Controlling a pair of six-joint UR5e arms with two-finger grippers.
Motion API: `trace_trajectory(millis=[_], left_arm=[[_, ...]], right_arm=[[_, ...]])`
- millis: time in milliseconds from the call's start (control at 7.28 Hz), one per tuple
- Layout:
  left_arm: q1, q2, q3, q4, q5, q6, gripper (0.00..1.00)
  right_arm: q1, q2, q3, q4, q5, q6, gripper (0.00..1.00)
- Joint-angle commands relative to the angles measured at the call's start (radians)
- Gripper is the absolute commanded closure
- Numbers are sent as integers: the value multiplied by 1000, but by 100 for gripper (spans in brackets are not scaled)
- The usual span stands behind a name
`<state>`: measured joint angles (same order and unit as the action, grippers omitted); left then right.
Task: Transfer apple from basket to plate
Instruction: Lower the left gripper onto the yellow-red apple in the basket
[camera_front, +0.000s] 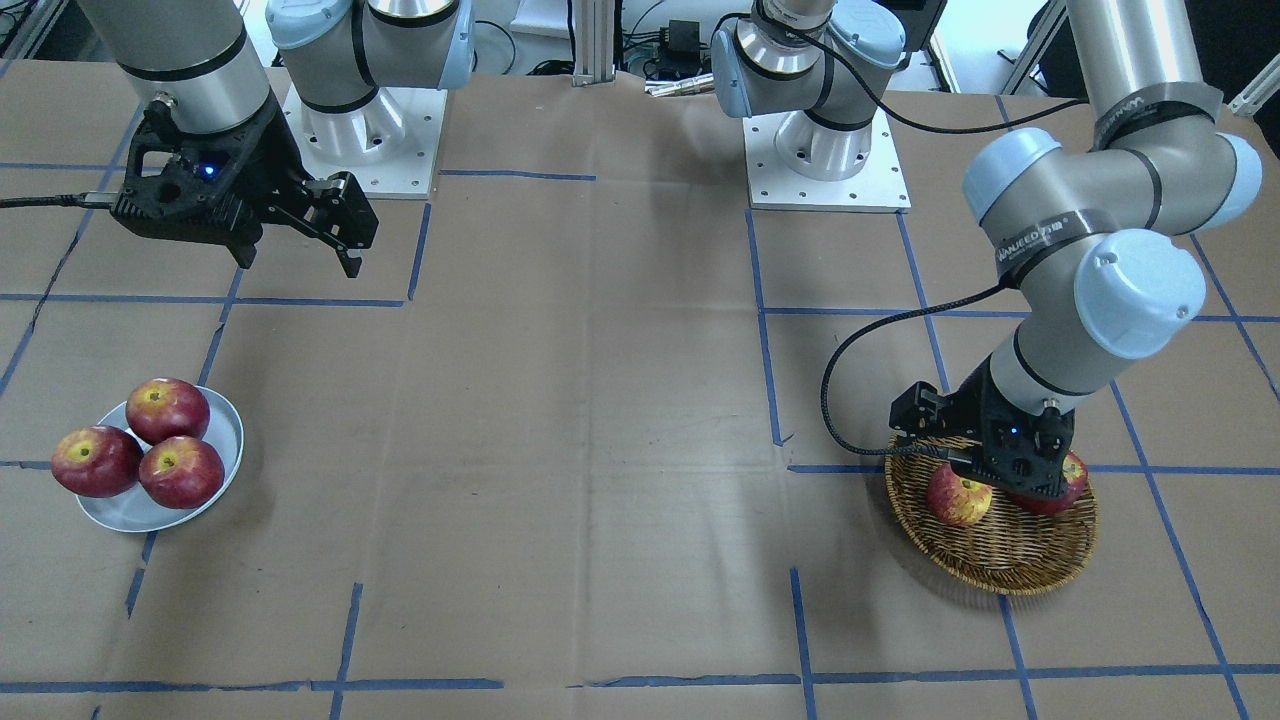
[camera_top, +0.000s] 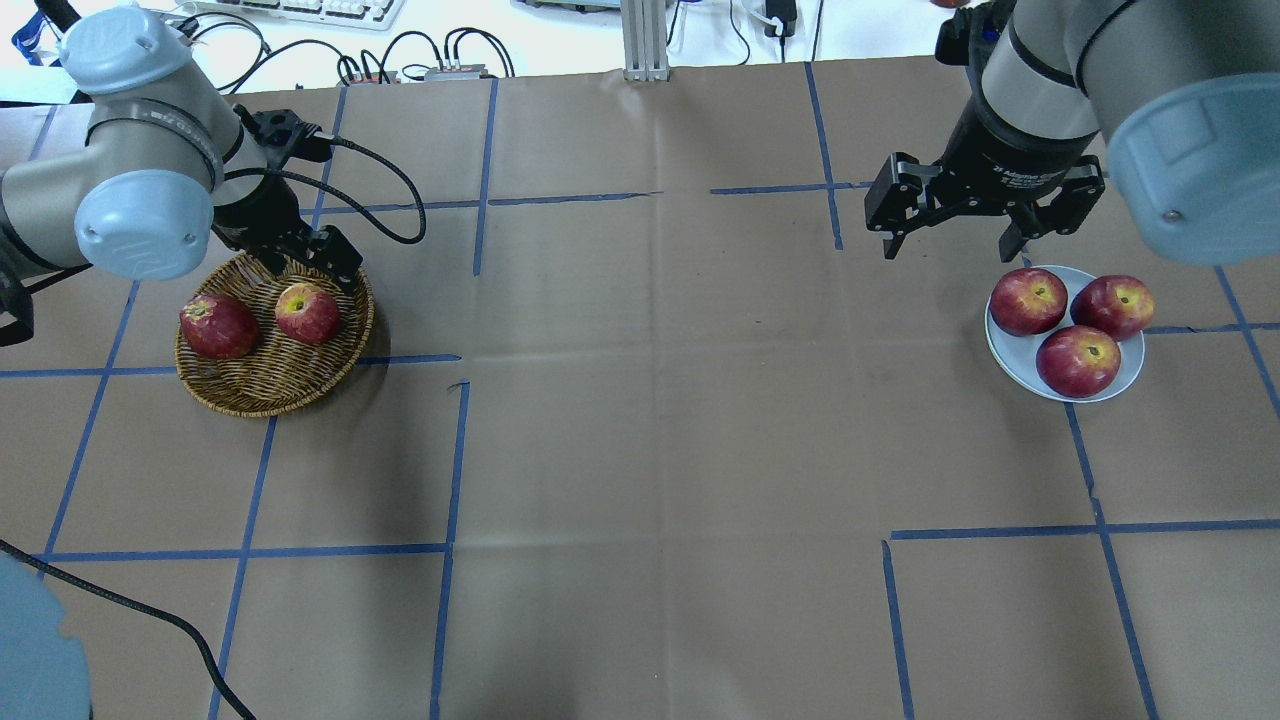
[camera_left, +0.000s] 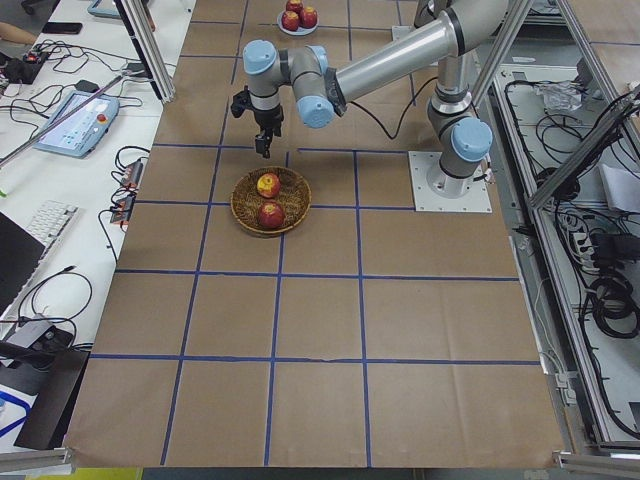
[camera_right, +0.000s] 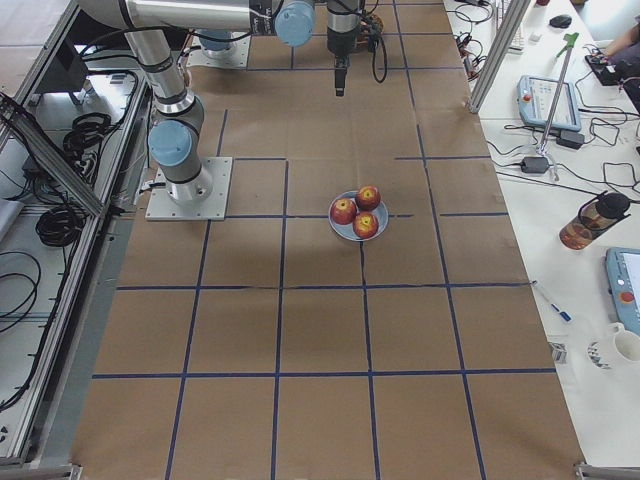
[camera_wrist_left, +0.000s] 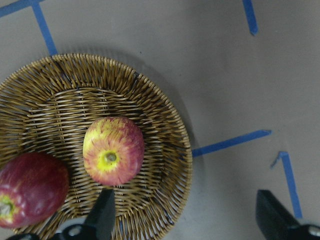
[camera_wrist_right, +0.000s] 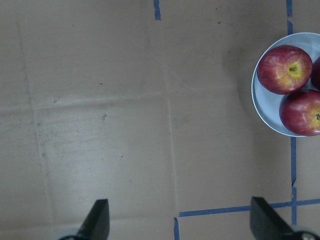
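The paler, yellow-streaked apple (camera_top: 307, 312) lies in the brown wicker basket (camera_top: 270, 400), stem end up, and it also shows in the left wrist view (camera_wrist_left: 113, 150). My left gripper (camera_wrist_left: 186, 197) is open and empty. It hangs over the basket's far rim (camera_wrist_left: 170, 130), with one finger just beside the apple and the other out over the table. The pale grey-blue plate (camera_top: 1010, 365) sits at the table's right side. My right gripper (camera_top: 950, 240) is open and empty, raised above the table just beyond the plate.
A darker red apple (camera_top: 218, 326) lies in the basket next to the pale one. Three red apples (camera_top: 1078, 361) fill most of the plate. Blue tape lines (camera_top: 455, 450) cross the brown paper tabletop.
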<state>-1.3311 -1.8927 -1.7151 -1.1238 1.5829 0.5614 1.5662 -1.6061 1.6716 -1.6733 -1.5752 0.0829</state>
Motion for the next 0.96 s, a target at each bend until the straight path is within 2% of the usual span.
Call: trace_trajectory(millis=[0,824], left_arm=[[64,-51,0,21,0,67,1],[67,-157,-3,70,2,60,1]], right_arm=[[0,0,0,-3,0,0,0],[0,2,2,-3,1,1,0]])
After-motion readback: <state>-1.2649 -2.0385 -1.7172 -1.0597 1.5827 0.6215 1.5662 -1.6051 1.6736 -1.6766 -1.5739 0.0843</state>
